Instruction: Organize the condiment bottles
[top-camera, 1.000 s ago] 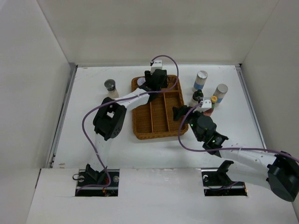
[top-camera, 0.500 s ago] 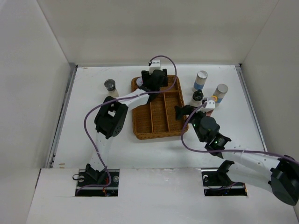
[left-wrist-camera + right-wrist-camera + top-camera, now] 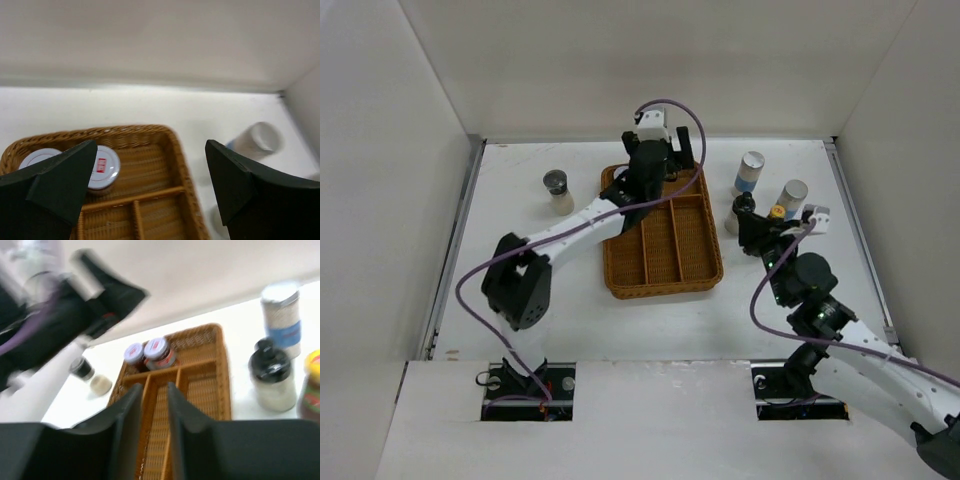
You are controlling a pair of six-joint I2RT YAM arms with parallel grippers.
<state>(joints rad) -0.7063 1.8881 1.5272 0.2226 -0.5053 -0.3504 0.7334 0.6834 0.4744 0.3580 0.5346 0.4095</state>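
In the wicker tray's (image 3: pixel 613 268) back-left compartment stand two pink-white-lidded jars (image 3: pixel 102 166) (image 3: pixel 36 158), close together. My left gripper (image 3: pixel 151 146) hangs above them, open and holding nothing. A grey-lidded jar (image 3: pixel 557 190) stands on the table left of the tray. Right of the tray are the black-capped white bottle (image 3: pixel 272 380), the yellow-capped sauce bottle (image 3: pixel 311 385) and two silver-capped shakers (image 3: pixel 751 170) (image 3: pixel 792 196). My right gripper (image 3: pixel 754 228) is raised just in front of that group. Its fingers (image 3: pixel 127 415) are partly open with nothing between them.
The tray's long middle compartments and right-hand compartments (image 3: pixel 210 390) hold nothing. White walls close in the table at the back and on both sides. The left arm (image 3: pixel 570 225) stretches diagonally over the table to the tray's back-left corner.
My left gripper has opened, let go of a jar in the tray's back-left compartment and lifted. My right gripper has swung from the tray's right edge toward the bottles and partly closed.
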